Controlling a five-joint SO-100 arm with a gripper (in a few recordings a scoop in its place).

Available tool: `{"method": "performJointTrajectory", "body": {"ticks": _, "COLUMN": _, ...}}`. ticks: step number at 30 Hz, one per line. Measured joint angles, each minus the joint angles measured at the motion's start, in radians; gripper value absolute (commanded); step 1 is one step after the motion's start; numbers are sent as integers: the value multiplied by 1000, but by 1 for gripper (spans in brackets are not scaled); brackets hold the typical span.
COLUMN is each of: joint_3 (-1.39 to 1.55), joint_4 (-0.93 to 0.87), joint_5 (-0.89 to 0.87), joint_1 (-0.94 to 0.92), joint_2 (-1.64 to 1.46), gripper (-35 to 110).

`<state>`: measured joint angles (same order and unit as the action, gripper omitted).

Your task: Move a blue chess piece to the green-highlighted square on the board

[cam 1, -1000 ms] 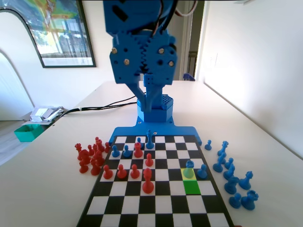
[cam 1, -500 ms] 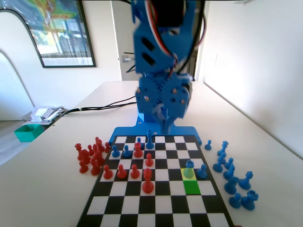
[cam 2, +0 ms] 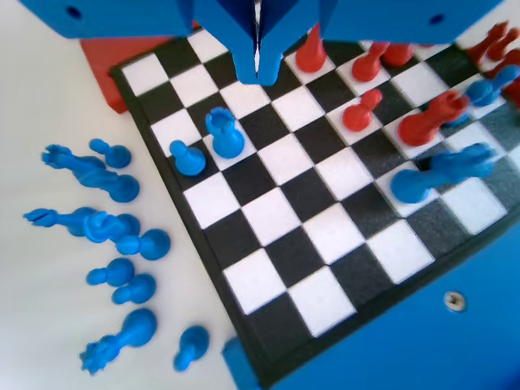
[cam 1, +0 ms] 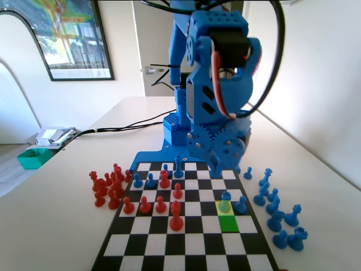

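gripper (cam 2: 257,75) clenched shut and empty above the board (cam 2: 341,236); blue pawn (cam 2: 188,158) apart.

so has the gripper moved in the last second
Yes. In the fixed view the gripper has swung right and come down, from above the board's far middle toward its right side.

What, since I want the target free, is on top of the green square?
Nothing: the green square shows bare in the fixed view, with no part covered. A blue piece stands on the yellow square just behind it.
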<state>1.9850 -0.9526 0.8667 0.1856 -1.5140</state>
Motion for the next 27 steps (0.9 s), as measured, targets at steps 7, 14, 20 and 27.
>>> {"method": "performJointTrajectory", "body": {"ticks": 7, "joint_3": -23, "joint_4": 21, "joint_5": 17, "joint_1": 26, "joint_2": 51, "gripper": 13}}
{"method": "performJointTrajectory", "body": {"ticks": 14, "joint_3": -23, "joint_4": 44, "joint_5": 51, "joint_1": 37, "joint_2": 61, "gripper": 13}}
{"method": "performJointTrajectory", "body": {"ticks": 20, "joint_3": -44, "joint_4": 57, "joint_5": 63, "joint_1": 37, "joint_2": 110, "gripper": 12}}
{"method": "performJointTrajectory", "body": {"ticks": 27, "joint_3": -118, "joint_4": 51, "joint_5": 89, "joint_1": 35, "joint_2": 181, "gripper": 12}}
